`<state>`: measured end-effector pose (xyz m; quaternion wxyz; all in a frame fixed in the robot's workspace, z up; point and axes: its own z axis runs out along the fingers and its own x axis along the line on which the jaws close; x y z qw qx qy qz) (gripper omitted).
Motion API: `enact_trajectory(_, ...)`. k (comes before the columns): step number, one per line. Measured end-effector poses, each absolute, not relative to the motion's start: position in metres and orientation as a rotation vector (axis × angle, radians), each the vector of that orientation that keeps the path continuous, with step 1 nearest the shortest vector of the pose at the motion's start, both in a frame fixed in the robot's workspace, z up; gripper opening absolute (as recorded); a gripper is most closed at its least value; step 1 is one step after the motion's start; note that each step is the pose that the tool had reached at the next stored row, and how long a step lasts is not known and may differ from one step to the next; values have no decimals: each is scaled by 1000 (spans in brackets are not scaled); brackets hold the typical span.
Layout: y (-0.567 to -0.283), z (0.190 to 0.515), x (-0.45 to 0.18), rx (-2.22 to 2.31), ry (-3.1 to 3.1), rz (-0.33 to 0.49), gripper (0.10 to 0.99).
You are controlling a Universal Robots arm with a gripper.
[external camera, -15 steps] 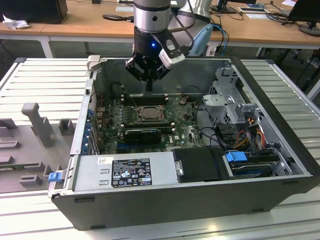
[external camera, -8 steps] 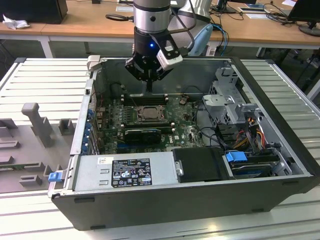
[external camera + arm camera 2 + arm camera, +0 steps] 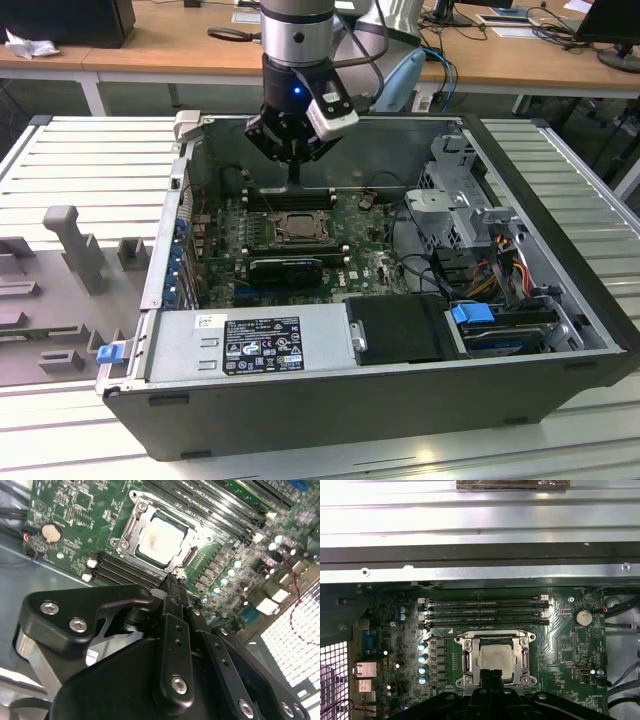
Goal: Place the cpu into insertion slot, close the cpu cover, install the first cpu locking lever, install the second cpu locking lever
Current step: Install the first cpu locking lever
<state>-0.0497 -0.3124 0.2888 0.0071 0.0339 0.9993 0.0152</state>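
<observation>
The cpu (image 3: 496,660) is a pale silvery square lying flat in the socket on the green motherboard (image 3: 560,645); it also shows in the second wrist view (image 3: 159,539) and in the exterior view (image 3: 297,229). The cpu cover (image 3: 470,661) is a silvery metal frame lying down around it, with the chip showing through its window. My gripper (image 3: 293,178) hangs inside the case above the socket's far edge, by the memory slots. Its fingers are shut with nothing between them, and their tip (image 3: 172,581) sits just off the socket's edge in the wrist views (image 3: 492,676).
The open computer case (image 3: 330,400) lies on a slatted metal table. Its metal wall (image 3: 480,572) runs behind the memory slots (image 3: 485,611). A drive cage (image 3: 455,185), cables (image 3: 500,265) and the power supply (image 3: 260,340) crowd the exterior view's right and front. A coin battery (image 3: 582,617) sits nearby.
</observation>
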Motion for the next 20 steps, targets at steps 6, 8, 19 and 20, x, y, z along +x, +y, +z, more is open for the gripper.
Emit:
enact_trajectory(6,-312,279,-63,158,3123,52,106)
enact_trajectory(8,-312,274,-67,130,3124,57,106)
enact_trajectory(19,-312,267,-97,20,3119,58,106)
enact_trajectory(20,-312,267,-101,21,3118,58,106)
